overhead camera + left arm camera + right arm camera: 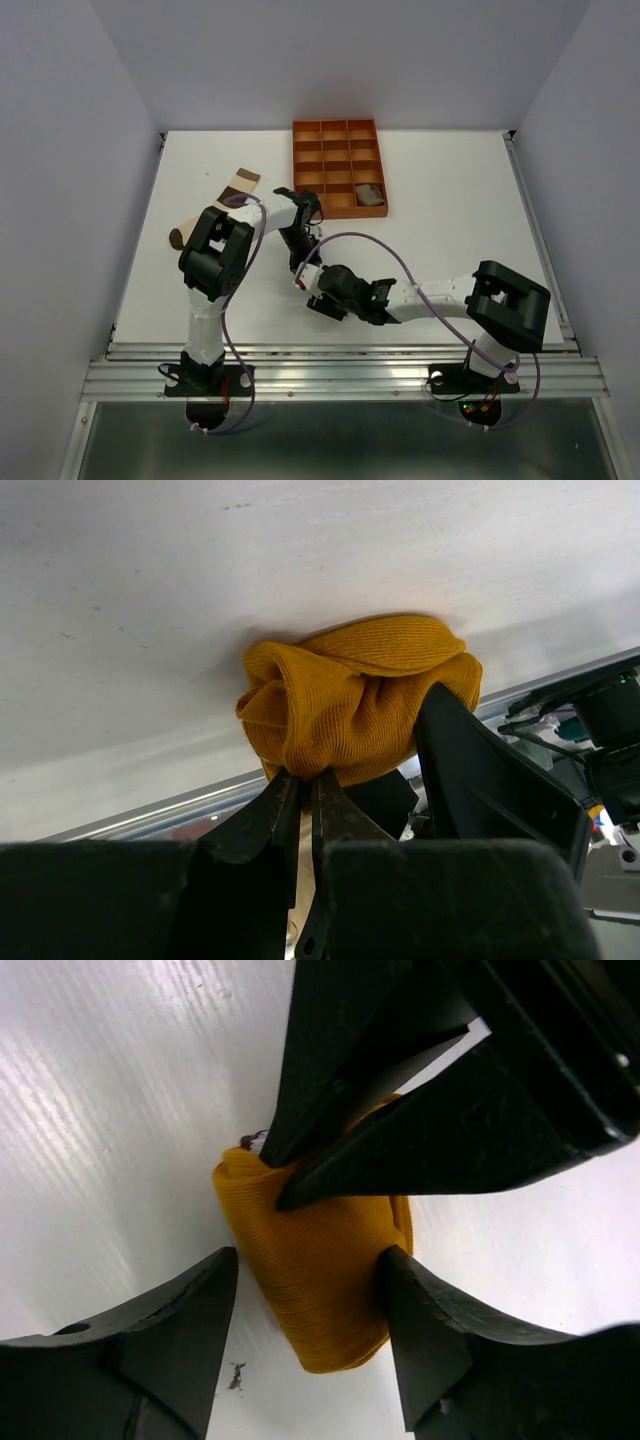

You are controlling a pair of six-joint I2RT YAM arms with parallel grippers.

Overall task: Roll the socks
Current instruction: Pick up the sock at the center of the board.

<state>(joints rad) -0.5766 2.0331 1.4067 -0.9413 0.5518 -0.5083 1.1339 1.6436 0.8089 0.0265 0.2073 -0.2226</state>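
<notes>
Since the mustard sock (350,700) is soft and springy, my left gripper (303,778) pinches its edge; right gripper (308,1258), spread, straddles mid-roll.

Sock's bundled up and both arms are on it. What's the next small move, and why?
Probably close the right gripper onto the mustard sock. Its jaws straddle the rolled bundle without clamping it yet. The left gripper only pinches a fold at its edge, so the roll might spring loose if that lets go first.
</notes>
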